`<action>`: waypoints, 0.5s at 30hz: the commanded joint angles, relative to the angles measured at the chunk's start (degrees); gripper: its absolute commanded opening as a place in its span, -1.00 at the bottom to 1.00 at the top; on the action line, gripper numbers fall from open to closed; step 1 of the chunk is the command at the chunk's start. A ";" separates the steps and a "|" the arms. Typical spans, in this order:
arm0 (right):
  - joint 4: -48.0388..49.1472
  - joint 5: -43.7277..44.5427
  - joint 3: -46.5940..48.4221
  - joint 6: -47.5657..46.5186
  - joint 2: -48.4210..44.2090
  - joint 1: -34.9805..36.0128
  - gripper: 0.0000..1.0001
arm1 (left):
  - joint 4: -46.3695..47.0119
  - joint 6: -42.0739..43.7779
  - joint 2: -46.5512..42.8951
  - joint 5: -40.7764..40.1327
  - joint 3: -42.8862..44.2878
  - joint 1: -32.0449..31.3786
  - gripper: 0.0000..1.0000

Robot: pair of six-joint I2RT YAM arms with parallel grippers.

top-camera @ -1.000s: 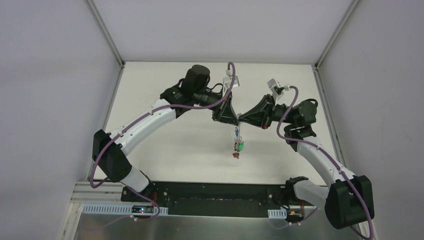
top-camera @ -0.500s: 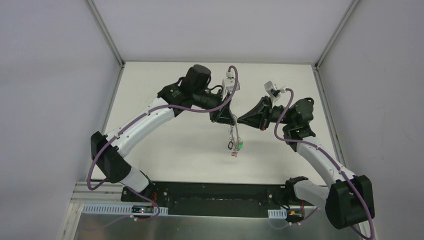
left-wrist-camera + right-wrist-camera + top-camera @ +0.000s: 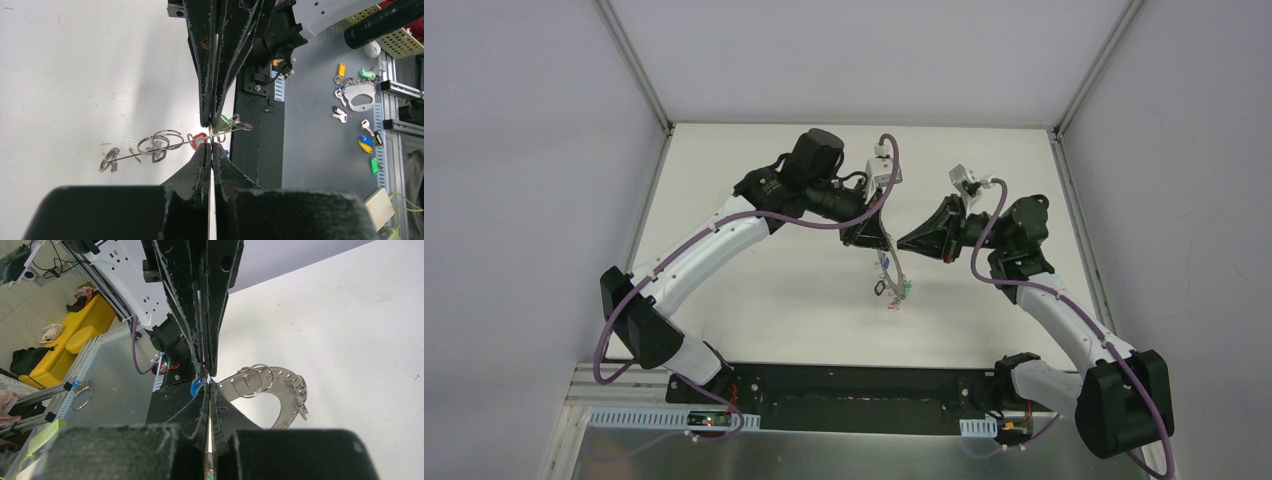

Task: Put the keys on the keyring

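The keyring, a flat grey plate with holes and small split rings, hangs above the table where my two fingertips meet. Keys dangle from it with a green tag, a red tag and a black one. The left gripper and right gripper are both shut, tip to tip. In the left wrist view the keyring is edge-on; my left gripper pinches a small loop on it. The right wrist view shows the keyring face-on and my right gripper shut on that loop beside a blue tag.
White walls enclose the table on three sides. The black base plate runs along the near edge. Beyond it, in the left wrist view, a second keyring plate and loose tagged keys lie on a grey metal surface.
The left arm has shifted slightly left, fingertips still together. The hanging keyring and its keys turned a little and now hang at a slant.
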 commanded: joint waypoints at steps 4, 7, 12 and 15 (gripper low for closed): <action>0.74 -2.52 1.61 -1.51 -0.65 0.53 -0.94 | -5.00 3.67 -0.50 -0.46 3.95 -1.31 -1.00; -0.04 -2.56 1.62 -2.02 -0.65 0.69 -0.88 | -5.75 4.23 0.03 -0.37 4.62 -1.63 -1.00; -0.78 -2.81 1.97 -2.45 -0.56 1.12 -0.81 | -6.43 4.72 0.35 -0.49 4.81 -1.77 -1.00; -0.87 -3.20 2.09 -2.45 -0.40 1.53 -0.78 | -6.58 4.83 0.52 -0.45 4.83 -1.94 -1.00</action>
